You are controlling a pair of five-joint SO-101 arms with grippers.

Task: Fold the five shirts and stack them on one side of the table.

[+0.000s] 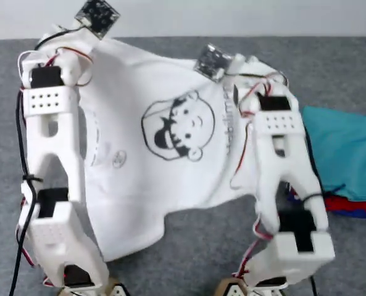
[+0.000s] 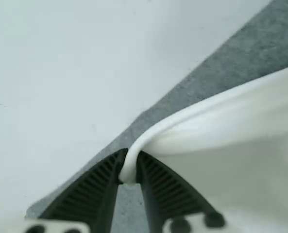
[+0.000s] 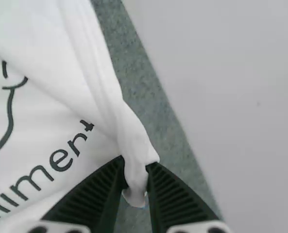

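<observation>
Jaws on both sides are clenching cloth. We are pinching a raised fold of the white shirt (image 1: pixel 170 154) in our left gripper (image 2: pixel 128 175), with the bunched edge running straight in between the two ribbed pads. We are gripping a second fold in our right gripper (image 3: pixel 134 187), just beside the dark lettering (image 3: pixel 51 160) printed on the shirt.

From the high view, the shirt is lying print side up across the middle of the grey table cover (image 1: pixel 201 246), with a cartoon face (image 1: pixel 176 126) at its centre. Our left grip is sitting at about 11 o'clock on the shirt and our right at about 1 o'clock, both along its far edge near the pale wall (image 1: pixel 232 15). The opposite end is lying toward 6 o'clock, between our arms. At 3 o'clock on the table, a teal shirt (image 1: pixel 343 151) is resting on a red garment (image 1: pixel 349 205), just beside our right arm.
</observation>
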